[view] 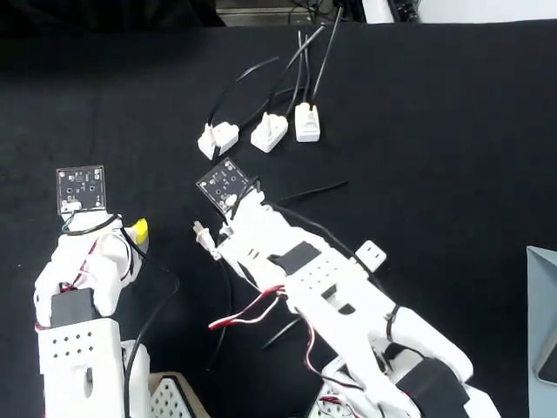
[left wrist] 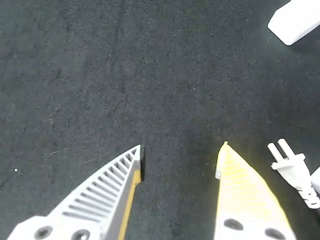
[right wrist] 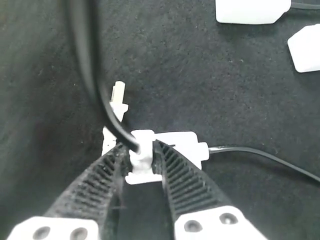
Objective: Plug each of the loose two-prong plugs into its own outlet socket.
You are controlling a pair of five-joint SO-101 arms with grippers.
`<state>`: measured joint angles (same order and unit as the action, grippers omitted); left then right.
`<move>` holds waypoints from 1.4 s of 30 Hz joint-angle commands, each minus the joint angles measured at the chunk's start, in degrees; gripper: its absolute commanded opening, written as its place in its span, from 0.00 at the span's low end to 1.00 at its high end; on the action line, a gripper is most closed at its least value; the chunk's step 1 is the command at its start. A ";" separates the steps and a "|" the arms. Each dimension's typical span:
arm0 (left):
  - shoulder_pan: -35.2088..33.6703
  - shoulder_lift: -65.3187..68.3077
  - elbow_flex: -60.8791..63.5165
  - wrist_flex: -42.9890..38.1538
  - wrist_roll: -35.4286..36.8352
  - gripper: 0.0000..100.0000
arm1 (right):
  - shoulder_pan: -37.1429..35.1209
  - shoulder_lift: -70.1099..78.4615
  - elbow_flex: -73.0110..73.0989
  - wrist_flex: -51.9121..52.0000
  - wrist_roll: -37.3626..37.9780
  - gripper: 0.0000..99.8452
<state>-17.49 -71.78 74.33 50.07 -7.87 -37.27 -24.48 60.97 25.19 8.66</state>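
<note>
The right tool [right wrist: 140, 146] was clamped on the body of a white two-prong plug [left wrist: 286, 161], low over the black bench [view: 452, 131], with the prongs at a white outlet socket right beneath it. The left tool [left wrist: 180, 150] sat near it, fingers spread apart above bare bench. Farther off, three white outlet sockets [view: 270, 131] lay in a row on black cords, and another white block [view: 372, 254] lay beside the right arm.

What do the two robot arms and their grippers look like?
Left arm and right arm are white plastic with black motor blocks, red-and-white wires and black cables. The left gripper has triangular ribbed fingers, one white, one yellow. The right gripper has dark ribbed fingers on white bases.
</note>
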 commanded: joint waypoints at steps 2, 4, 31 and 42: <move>-0.40 -0.79 -0.40 -0.88 0.44 0.24 | -0.62 -3.74 0.04 2.02 0.18 0.01; -0.40 -0.79 -0.40 -0.88 0.44 0.24 | -1.49 -5.49 0.84 2.73 0.18 0.01; -0.04 -0.79 0.40 -0.97 0.35 0.24 | -0.70 -6.37 4.09 -2.46 0.26 0.01; -0.04 -0.79 0.40 -0.79 0.44 0.24 | 1.49 -2.07 3.74 -5.19 0.18 0.01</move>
<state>-17.49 -71.78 75.03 50.07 -7.87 -36.92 -26.95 65.36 20.70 8.66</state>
